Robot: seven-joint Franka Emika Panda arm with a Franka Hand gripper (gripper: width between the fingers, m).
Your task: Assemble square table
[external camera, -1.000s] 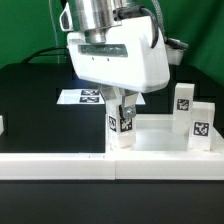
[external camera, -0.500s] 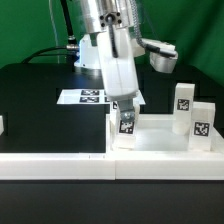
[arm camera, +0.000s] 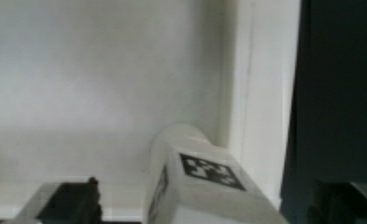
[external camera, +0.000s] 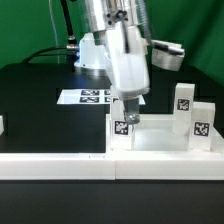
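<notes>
The fingers point(arm camera: 68, 202) are spread apart and hold nothing. In the wrist view one dark finger shows beside a white leg point(arm camera: 201, 172), with a bare gap between them. I can see the other finger there too. In the exterior view the fingers hang right over this leg point(external camera: 123, 128), on either side of its top.

The leg is a short white block with a black-and-white tag on its side. It stands in the square tray point(external camera: 160, 143), in the corner on the exterior view's left. The tray is white with a raised rim. It lies close to the front edge of the tabletop point(external camera: 40, 115), toward the exterior view's right. Two more legs point(external camera: 201, 122) stand at the tray's far side on the exterior view's right, one just behind the other. Each has a tag on it.

The tabletop is black. A long white rail point(external camera: 55, 165) runs along its front edge, touching the tray. The marker board point(external camera: 88, 97) lies flat behind the tray, nearer the middle. The big white arm point(external camera: 128, 60) fills the space above. Behind it is a green wall and a dark cable point(external camera: 45, 55).
</notes>
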